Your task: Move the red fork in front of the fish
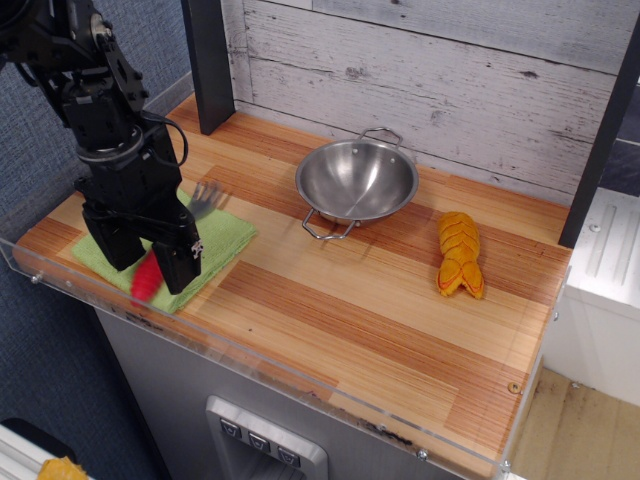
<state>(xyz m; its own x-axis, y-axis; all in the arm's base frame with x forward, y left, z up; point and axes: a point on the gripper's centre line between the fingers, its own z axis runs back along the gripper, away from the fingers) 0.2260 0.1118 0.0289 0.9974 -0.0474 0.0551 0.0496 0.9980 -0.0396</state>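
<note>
The red fork (147, 279) lies on a green cloth (222, 240) at the front left of the counter. Only the lower end of its red handle shows, and its grey head (205, 201) looks blurred. My gripper (150, 262) is down over the handle, with one black finger on each side of it and the jaws still apart. The gripper hides the middle of the handle. The orange-yellow fish (460, 254) lies on the wood far to the right, tail towards the front, well away from the gripper.
A steel bowl (356, 182) with two wire handles stands at the back middle. A clear plastic lip (300, 372) runs along the front edge. A dark post (210, 60) stands at the back left and a plank wall behind.
</note>
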